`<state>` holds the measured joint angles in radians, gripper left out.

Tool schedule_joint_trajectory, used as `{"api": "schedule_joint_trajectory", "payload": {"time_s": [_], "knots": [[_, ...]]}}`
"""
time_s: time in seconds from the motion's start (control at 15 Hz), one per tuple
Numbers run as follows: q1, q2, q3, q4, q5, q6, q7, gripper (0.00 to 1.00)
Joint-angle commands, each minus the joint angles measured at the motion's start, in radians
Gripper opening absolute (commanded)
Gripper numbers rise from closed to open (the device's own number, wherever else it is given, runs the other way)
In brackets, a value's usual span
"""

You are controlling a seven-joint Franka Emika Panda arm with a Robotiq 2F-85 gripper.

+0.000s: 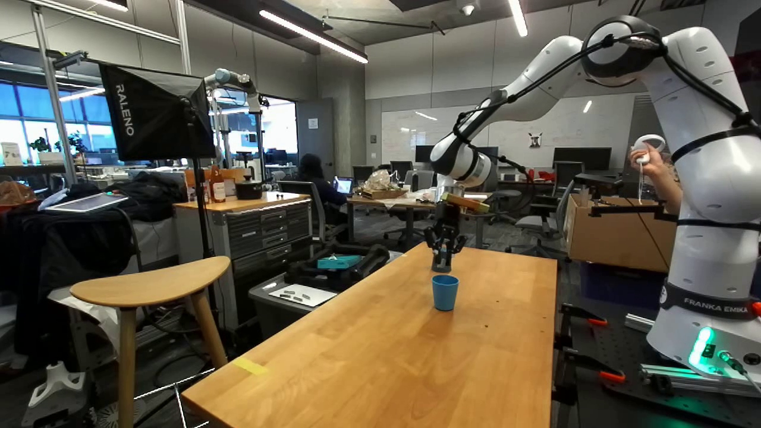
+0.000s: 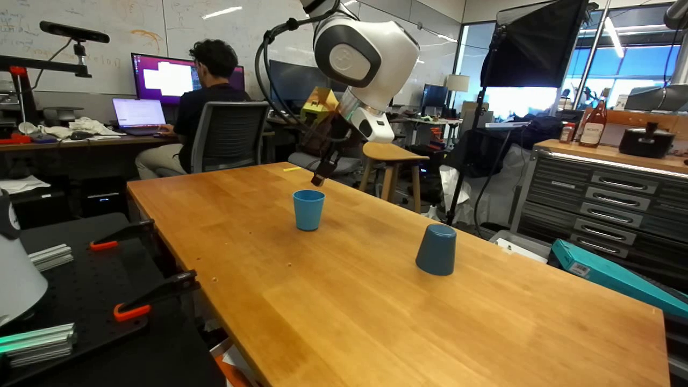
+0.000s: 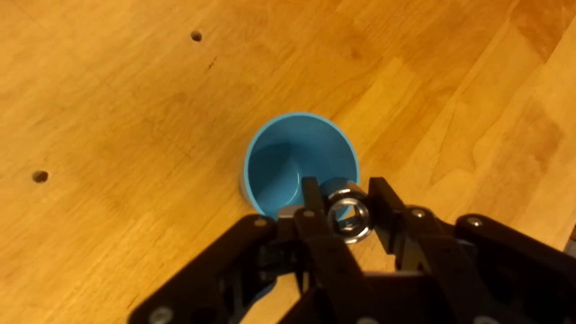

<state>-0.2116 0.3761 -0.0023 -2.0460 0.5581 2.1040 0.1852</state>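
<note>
1. In the lower right of the wrist view, a black gripper point(image 3: 344, 191) is shown with its two fingers closed on a small metal piece point(image 3: 345, 194), shiny and hollow at the visible end, much like a socket

2. The metal piece is held just below and right of the frame's centre, overlapping the lower right rim of a light blue cup point(image 3: 297, 157); in both exterior views the gripper is seen above the cup, but the piece itself cannot be made out there

3. By its look, the piece is judged hard, stiff and rather heavy for its size; its smooth, rounded sides could be let slip or turn, so a hold squarely across the outer wall is best kept

4. The light blue cup is stood upright, mouth up, near the middle of the wrist view; it is judged plastic, light, fairly stiff, hard to break and easily tipped, and could be taken by the rim, one finger inside and one outside

5. Right of centre in an exterior view, a dark blue cup point(image 2: 436, 250) is placed upside down on the wooden table point(image 2: 376, 322), well apart from the light blue one; its narrower upper end would be more easily grasped
</note>
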Motion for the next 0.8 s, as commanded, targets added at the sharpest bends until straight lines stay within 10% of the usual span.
{"api": "schedule_joint_trajectory", "payload": {"time_s": [0.0,0.4,0.47,0.67,0.73], "knots": [[0.013,0.023,-0.032,0.017,0.028,-0.067,0.025,0.08],[0.027,0.044,-0.021,-0.021,0.04,0.015,-0.041,0.09],[0.03,0.048,-0.019,-0.019,0.041,0.015,-0.043,0.56],[0.041,0.04,-0.017,-0.016,0.046,0.027,-0.052,0.7],[0.047,0.03,-0.017,-0.016,0.041,0.037,-0.055,0.28]]}}
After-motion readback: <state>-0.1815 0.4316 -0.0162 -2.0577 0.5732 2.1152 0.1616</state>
